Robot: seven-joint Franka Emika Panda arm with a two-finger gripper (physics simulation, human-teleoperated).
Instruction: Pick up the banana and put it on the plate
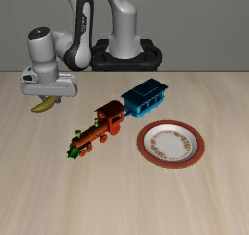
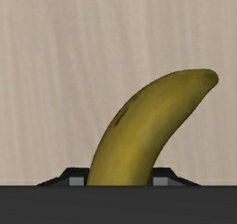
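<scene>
Your hand (image 1: 45, 95) pinches the banana (image 2: 148, 121), whose long axis points out past the fingertips. The plate (image 1: 171, 143) lies well apart, toward the exterior view's right, beyond the train (image 1: 97, 128).

We find both views bright, lit evenly from above. No shadows show under the toy train (image 1: 95, 130) on the table (image 1: 58, 190); the banana (image 2: 148, 126) darkens along its inner curve.

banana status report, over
Gripper shut on banana. Banana not yet on plate, which lies toward exterior view's right. Toy train and blue wagon sit between.
</scene>
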